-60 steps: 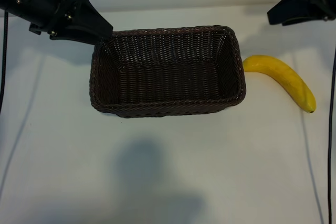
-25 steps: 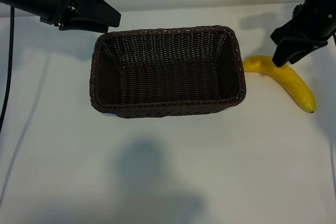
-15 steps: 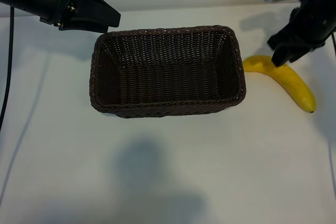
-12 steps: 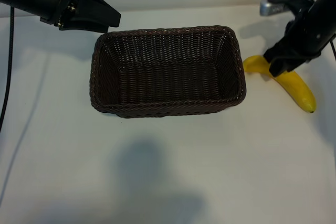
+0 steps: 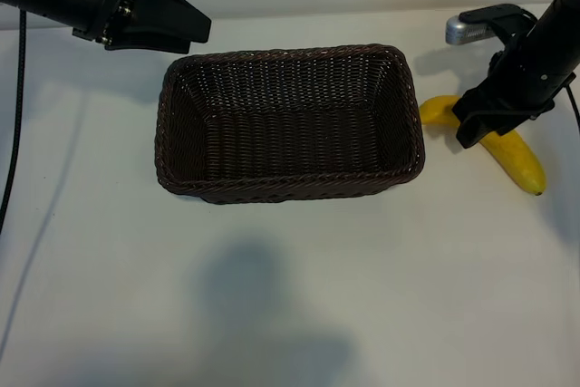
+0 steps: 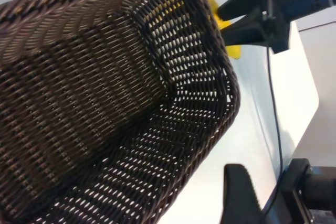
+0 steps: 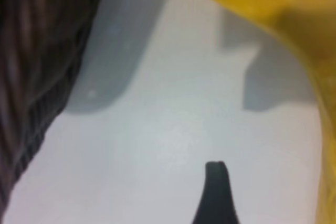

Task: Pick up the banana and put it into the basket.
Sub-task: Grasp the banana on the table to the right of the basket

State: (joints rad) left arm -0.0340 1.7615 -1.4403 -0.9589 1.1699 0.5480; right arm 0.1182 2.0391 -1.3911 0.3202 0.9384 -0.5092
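White surface (image 5: 299, 296) carries everything; no brands, labels or readable writing anywhere. Dark brown woven basket (image 5: 288, 120) sits mid-surface, nothing inside it. In the left wrist view the basket wall (image 6: 105, 103) fills most of the picture, yellow showing through the weave at the far end.

Left end effector (image 5: 186, 29) hovers just off the basket's far-left corner, tilted down toward it; fingers stand apart, holding nothing.

Right end effector (image 5: 471, 129) is down over the banana (image 5: 517, 156), near its stem half, just beside the basket's right wall. Its fingers are spread; cannot tell from these views if they touch the fruit.

Banana lies flat on the surface to the right of the basket, outside it, stem end near the basket wall, dark tip pointing away. Right wrist view shows one dark fingertip (image 7: 215, 192) above bare surface, banana skin (image 7: 294, 19) close by, basket edge (image 7: 37, 66) at the side.
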